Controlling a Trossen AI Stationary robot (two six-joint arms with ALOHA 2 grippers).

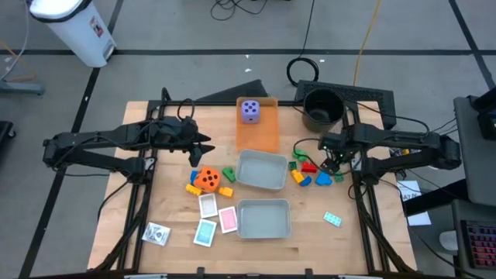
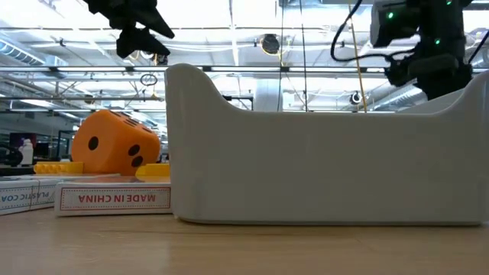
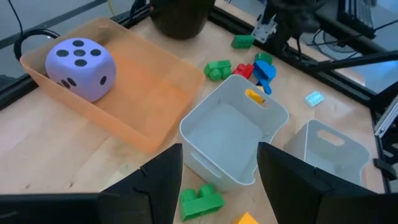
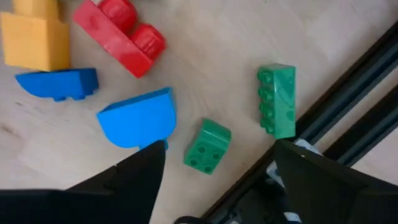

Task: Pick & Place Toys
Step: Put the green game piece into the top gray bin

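Observation:
My left gripper (image 1: 203, 152) hangs open and empty above the table, left of the upper grey tray (image 1: 271, 183) and just beyond the orange dotted die (image 1: 206, 180). In the left wrist view its gripper (image 3: 217, 186) frames a green brick (image 3: 200, 199) lying on the table. The purple die (image 1: 249, 111) sits in the flat orange tray (image 1: 260, 138). My right gripper (image 1: 335, 161) is open above a cluster of red, blue, yellow and green bricks (image 1: 310, 169). In the right wrist view its gripper (image 4: 217, 186) stands over a small green brick (image 4: 207, 146), beside a blue brick (image 4: 138, 118).
A second grey tray (image 1: 263, 229) stands near the front edge. Pink, teal and white cards (image 1: 208, 205) lie left of it, and a small teal piece (image 1: 332, 218) lies to its right. A black pot (image 1: 322, 108) stands at the back right. Yellow bricks (image 1: 225, 191) lie by the orange die.

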